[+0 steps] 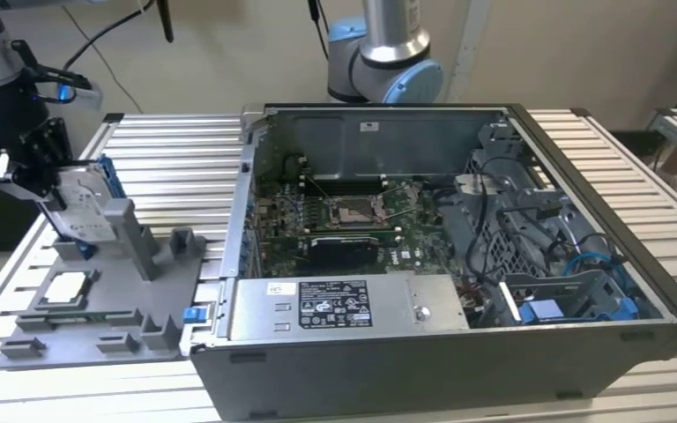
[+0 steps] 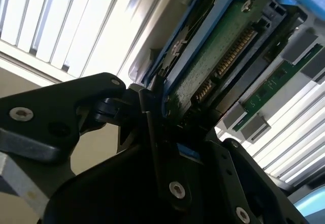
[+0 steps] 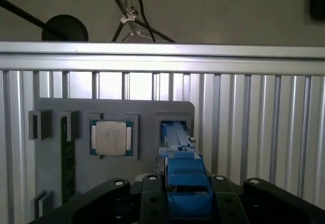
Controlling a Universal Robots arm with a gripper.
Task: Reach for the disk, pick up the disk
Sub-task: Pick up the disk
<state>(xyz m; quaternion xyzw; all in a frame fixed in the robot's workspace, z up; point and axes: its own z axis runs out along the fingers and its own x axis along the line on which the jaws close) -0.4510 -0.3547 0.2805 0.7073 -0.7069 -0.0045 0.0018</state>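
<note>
As its black metal fingers (image 3: 152,196) press in from either side of the blue edge rail, the arm's gripper (image 1: 47,189) grasps the disk (image 1: 84,210), a flat silver-grey metal hard drive in a bright blue plastic frame. The drive stands on edge in an upright slot at the back corner of a matte grey plastic fixture tray (image 1: 103,339), on the exterior view's left, a pose that appears to offer its narrow top edge to a grip from above. It has not cleared the slot. The second wrist view shows its green circuit-board face with a row of connector pins. Nearby in the tray lie a small square silver chip (image 3: 110,137) and a green memory stick (image 3: 67,155). The tray rests on a ribbed aluminium table (image 1: 174,150), beside an open dark-grey computer case (image 1: 457,370).
</note>
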